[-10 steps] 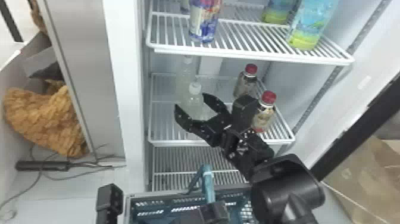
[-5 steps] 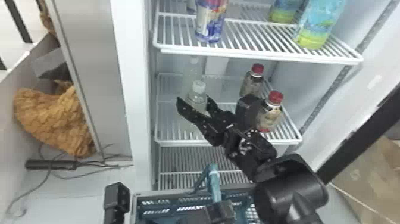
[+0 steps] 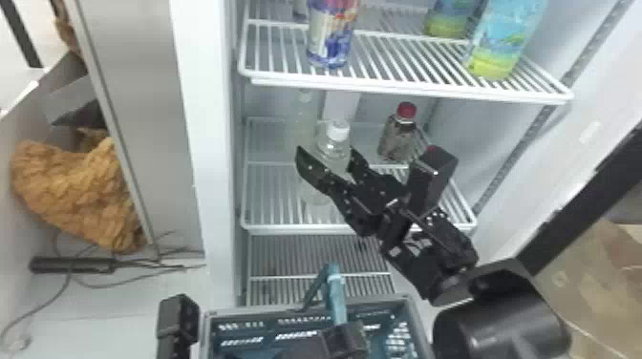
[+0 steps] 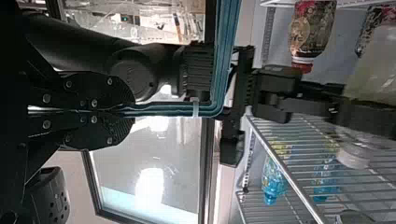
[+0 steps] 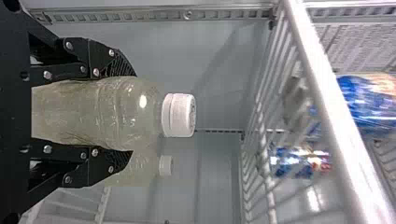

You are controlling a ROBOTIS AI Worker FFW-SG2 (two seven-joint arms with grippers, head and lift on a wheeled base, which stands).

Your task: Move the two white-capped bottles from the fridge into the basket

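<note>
Two white-capped bottles (image 3: pixel 333 145), right end effector (image 3: pixel 326 151) seemingly pinching one, left end effector (image 3: pixel 345 337) pinching basket handle (image 3: pixel 337 300)

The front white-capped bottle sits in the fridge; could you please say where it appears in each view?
Head view: bottle near the middle, beyond the basket.
Left wrist view: bottle near an edge, partly hidden behind the right gripper.
Right wrist view: bottle large and close, nearer than the other bottle.
Shared landmark: the right gripper, at this bottle.
</note>
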